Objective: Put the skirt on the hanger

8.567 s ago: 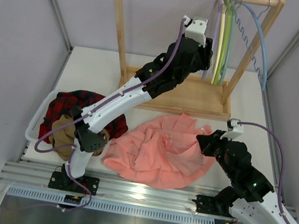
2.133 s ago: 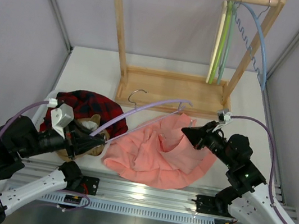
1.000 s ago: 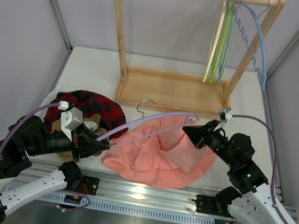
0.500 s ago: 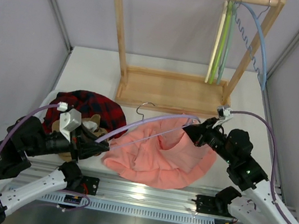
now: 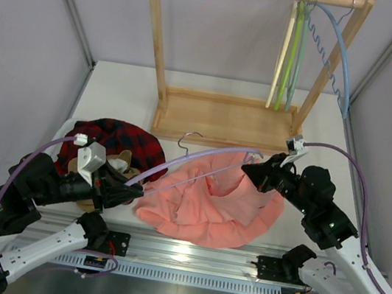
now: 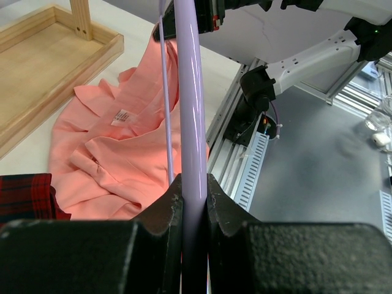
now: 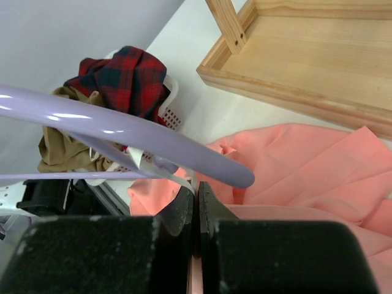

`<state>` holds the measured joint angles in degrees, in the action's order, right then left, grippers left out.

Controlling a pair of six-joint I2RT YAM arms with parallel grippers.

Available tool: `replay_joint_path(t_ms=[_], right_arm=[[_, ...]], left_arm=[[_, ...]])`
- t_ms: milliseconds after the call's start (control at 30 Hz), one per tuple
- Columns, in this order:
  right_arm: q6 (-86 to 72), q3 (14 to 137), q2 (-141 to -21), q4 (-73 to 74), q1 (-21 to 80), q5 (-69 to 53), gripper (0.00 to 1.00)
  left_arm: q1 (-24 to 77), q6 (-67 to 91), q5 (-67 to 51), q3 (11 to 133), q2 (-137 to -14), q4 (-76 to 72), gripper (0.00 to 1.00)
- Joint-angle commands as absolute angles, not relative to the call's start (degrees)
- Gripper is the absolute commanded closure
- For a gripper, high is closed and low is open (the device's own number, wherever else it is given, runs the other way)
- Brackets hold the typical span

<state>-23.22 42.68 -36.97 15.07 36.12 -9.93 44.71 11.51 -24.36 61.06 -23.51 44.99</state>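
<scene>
The hanger (image 6: 190, 92) is smooth, shiny lilac plastic that catches the light. Its little hook (image 5: 191, 133) looks like silver metal. The skirt (image 5: 210, 201) is soft, thin pink cloth, not shiny and full of folds. The rack (image 5: 223, 118) is pale bare wood with fine lines in it. The red-and-black garment (image 7: 125, 67) and the tan garment (image 7: 61, 150) are dull cloth. The left gripper (image 6: 194, 184) looks like dull black plastic, a bit grainy.
</scene>
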Motion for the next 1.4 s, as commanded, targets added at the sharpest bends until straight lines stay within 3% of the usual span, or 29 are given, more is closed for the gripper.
replay_joint_path(t_ms=[0,1367], right_arm=[[-22.2,46.1,-37.8,15.6,36.0,-10.8,1.0],[-18.5,52.5,-40.3,24.4,36.2,-11.2,1.0]], left_arm=[[44.6,11.1,-25.0,61.6,-23.4,40.3,1.0],[44.6,10.2,-28.9,59.7,-23.3,38.0,1.0]])
